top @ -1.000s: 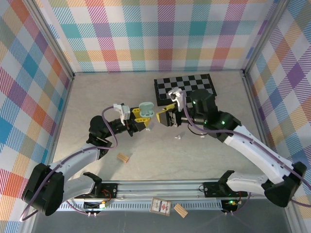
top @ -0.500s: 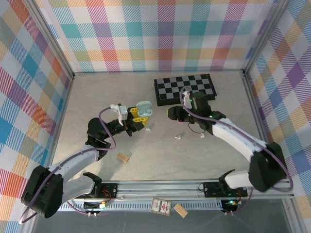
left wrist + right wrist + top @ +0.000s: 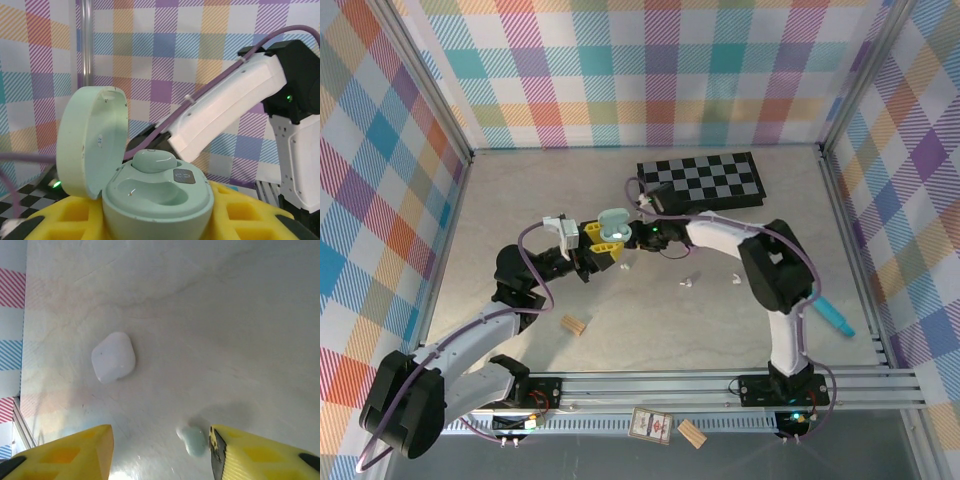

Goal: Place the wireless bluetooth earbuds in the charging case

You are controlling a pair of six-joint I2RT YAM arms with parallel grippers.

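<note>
Marble tabletop (image 3: 225, 315): right gripper (image 3: 160, 440) swung left, spread over green earbud (image 3: 192, 441); left gripper (image 3: 605, 245) pinching case (image 3: 150, 200).

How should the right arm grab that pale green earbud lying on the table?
Pinch the pale green earbud across its narrow middle, probably from straight above: it lies flat on the table, small and rounded, between the open fingers of the right gripper, off toward one finger.

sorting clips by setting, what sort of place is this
Probably a robot lab test cell: a tabletop boxed in by plaid-printed walls, two arms bolted to a metal rail at its near edge, and props like a checkerboard and a green charging case.
</note>
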